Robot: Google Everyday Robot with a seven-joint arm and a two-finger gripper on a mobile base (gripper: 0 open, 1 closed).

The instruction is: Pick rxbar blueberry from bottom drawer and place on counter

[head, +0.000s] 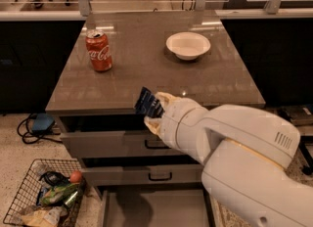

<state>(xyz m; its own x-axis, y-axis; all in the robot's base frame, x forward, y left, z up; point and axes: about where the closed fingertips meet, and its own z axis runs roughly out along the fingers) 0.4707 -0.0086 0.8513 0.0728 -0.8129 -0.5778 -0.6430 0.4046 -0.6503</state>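
My gripper (155,109) is shut on the rxbar blueberry (148,102), a dark blue-black bar with pale lettering, held tilted at the front edge of the counter (146,69). The white arm fills the lower right of the camera view. The bottom drawer (156,206) stands pulled open below, with its pale grey floor showing and partly hidden by the arm.
A red cola can (99,50) stands at the counter's left and a white bowl (188,45) at its back right. Two grey drawers with black bar handles (159,144) sit under the counter. A wire basket (41,199) of packets stands on the floor at left.
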